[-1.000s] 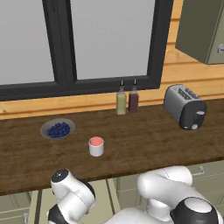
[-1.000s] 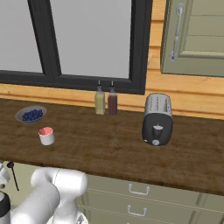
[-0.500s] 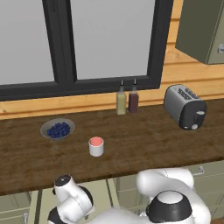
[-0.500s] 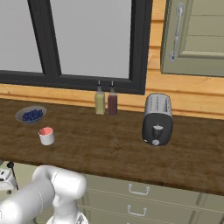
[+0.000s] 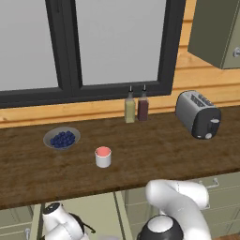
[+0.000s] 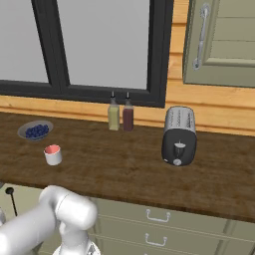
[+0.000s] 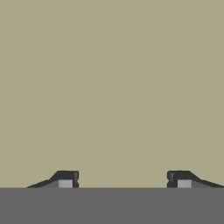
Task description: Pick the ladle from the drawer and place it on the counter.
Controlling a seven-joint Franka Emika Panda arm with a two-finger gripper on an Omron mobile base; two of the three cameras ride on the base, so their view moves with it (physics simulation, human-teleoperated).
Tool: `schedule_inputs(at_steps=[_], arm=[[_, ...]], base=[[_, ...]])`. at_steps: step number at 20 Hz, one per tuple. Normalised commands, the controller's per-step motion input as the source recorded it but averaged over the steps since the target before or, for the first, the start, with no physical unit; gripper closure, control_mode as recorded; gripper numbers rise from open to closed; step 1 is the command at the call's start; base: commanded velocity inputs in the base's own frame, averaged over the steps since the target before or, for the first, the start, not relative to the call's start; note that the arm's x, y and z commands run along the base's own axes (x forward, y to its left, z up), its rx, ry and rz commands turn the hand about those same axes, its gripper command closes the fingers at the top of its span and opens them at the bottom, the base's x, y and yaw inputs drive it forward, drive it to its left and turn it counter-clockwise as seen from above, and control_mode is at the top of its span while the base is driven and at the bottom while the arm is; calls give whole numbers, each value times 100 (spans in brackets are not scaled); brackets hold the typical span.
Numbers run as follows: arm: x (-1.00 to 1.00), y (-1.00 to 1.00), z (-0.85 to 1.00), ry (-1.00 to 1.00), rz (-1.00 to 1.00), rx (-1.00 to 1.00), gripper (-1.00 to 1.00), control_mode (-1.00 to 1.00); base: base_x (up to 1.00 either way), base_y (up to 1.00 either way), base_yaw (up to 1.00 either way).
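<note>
The ladle (image 6: 9, 191) lies in the open drawer (image 6: 26, 197) below the counter (image 6: 124, 169), its small round bowl nearest the counter edge and its thin black handle running toward me. In the left base view the drawer (image 5: 96, 211) shows its pale bottom under the counter (image 5: 140, 159), and my white wrist (image 5: 55, 214) hangs low over its left side. In the hand view my gripper (image 7: 123, 180) is open, fingertips (image 7: 65, 179) wide apart, facing flat olive-beige surface with nothing between them. The ladle is out of the hand view.
On the counter stand a bowl of blueberries (image 5: 62, 138), a white cup with pink contents (image 5: 103, 157), two bottles (image 5: 136, 108) and a toaster (image 5: 199, 115). Shut drawers (image 6: 159, 216) sit to the right, and a wall cabinet (image 6: 219, 45) hangs above.
My wrist has sunk lower and a little left, down toward the open drawer. The ladle has shifted slightly left and toward me, and the things on the counter have not moved.
</note>
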Motion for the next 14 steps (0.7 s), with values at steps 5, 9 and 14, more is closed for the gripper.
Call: schedule_inputs(at_steps=[5,9,14], arm=[[-100,55,0,27,1,-3,-100,-100],[-100,54,0,35,0,-4,-100,-100],[-100,51,1,33,0,-6,-100,-100]], base=[[0,0,0],[0,0,0],[0,0,0]])
